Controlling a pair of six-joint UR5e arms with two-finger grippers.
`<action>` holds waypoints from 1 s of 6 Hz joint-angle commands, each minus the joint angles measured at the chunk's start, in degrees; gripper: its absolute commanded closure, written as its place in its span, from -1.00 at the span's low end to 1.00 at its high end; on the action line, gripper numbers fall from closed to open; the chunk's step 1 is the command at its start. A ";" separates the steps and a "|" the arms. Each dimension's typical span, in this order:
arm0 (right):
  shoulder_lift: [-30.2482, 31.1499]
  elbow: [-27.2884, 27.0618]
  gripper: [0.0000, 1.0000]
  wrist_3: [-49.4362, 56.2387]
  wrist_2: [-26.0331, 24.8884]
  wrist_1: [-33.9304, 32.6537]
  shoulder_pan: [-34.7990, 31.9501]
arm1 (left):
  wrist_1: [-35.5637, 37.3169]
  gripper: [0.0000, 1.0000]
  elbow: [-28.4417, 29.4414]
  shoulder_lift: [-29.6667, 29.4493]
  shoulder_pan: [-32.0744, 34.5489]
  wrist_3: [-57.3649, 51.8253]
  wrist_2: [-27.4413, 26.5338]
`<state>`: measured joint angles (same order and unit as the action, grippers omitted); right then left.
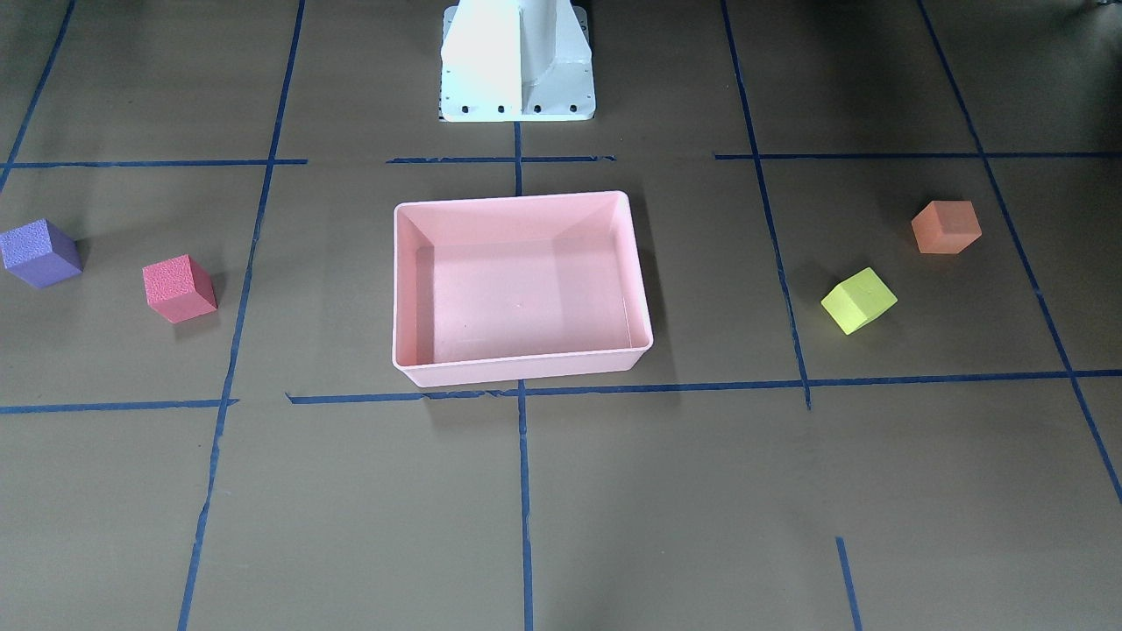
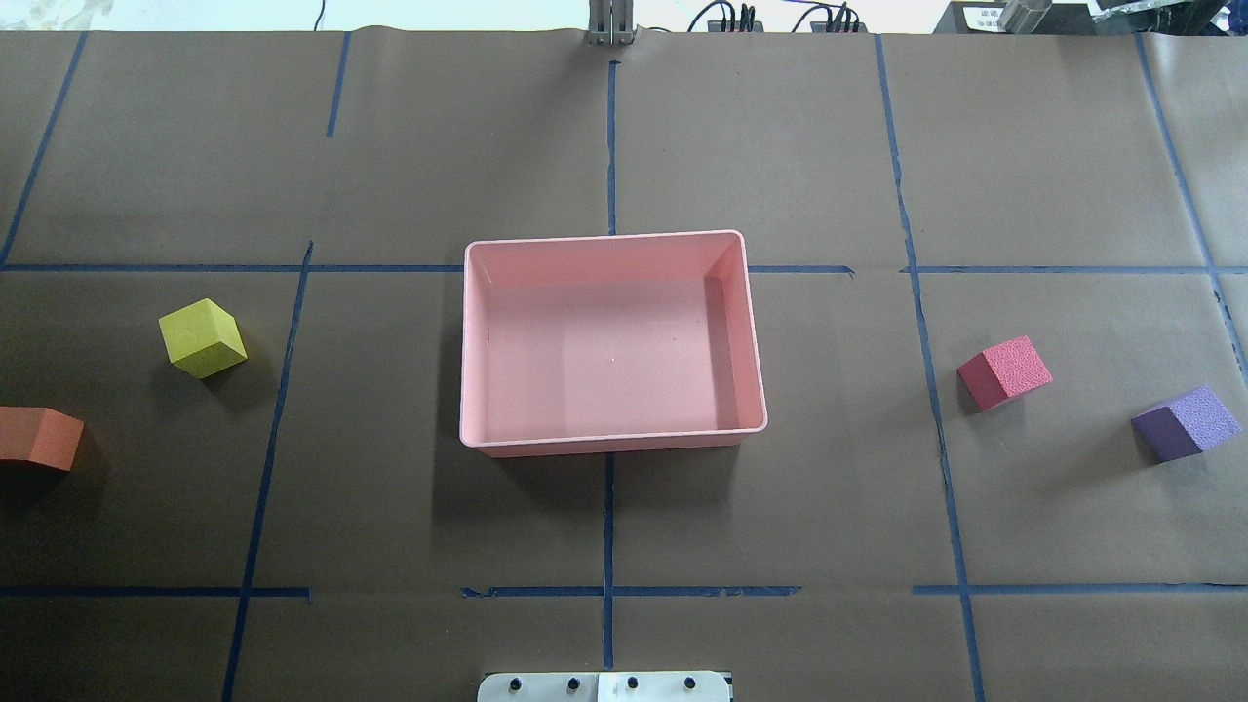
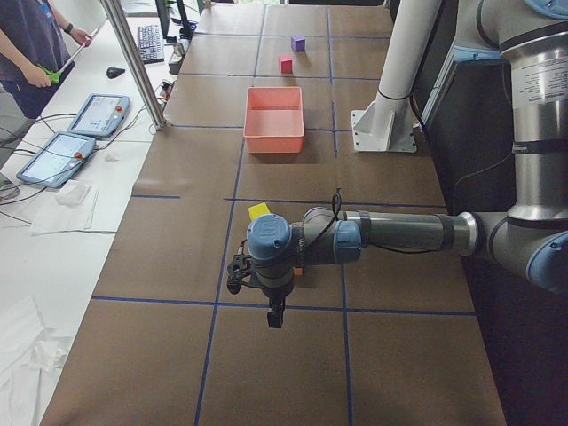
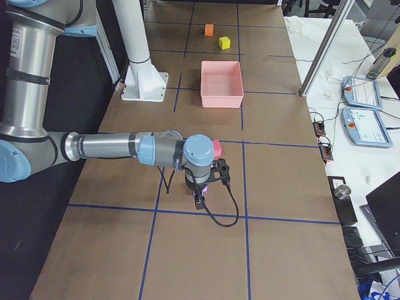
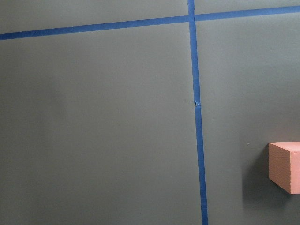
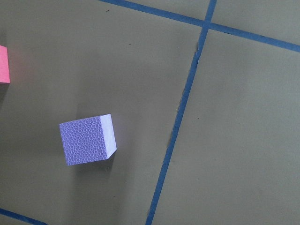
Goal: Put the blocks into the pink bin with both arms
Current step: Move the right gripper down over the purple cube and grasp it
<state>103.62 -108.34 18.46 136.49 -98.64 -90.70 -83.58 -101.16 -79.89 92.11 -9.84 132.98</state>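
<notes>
The pink bin point(image 2: 604, 444) sits empty at the table's middle. On my left side lie the yellow block point(image 2: 203, 337) and the orange block point(image 2: 37, 439). On my right side lie the red-pink block point(image 2: 1004, 372) and the purple block point(image 2: 1185, 422). My left gripper point(image 3: 266, 284) hangs under its wrist near the orange block point(image 5: 286, 166). My right gripper point(image 4: 199, 184) hangs over the purple block point(image 6: 86, 139), beside the red-pink block point(image 4: 217, 148). Both grippers show only in the side views, so I cannot tell whether they are open or shut.
Blue tape lines grid the brown table. The white pedestal base point(image 1: 517, 61) stands behind the bin. A metal post point(image 3: 133, 62) and tablets point(image 3: 75, 133) stand on the operators' side, where a person point(image 3: 35, 44) stands.
</notes>
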 commanded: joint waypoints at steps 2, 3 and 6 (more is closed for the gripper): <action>-0.44 -0.64 -1.00 -0.44 0.17 2.38 1.48 | 0.17 -1.00 -1.06 0.09 -0.09 0.09 -0.09; -0.44 -0.73 -1.00 -7.83 0.26 8.15 5.85 | 0.17 -1.00 -1.15 0.17 -0.09 0.09 0.00; 1.23 1.19 -1.00 -30.97 -3.31 30.57 19.65 | 0.26 -1.00 -1.32 0.17 -0.09 0.00 0.00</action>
<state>104.34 -107.88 -6.61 135.09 -73.73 -75.29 -83.33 -102.44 -79.72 92.02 -9.84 133.02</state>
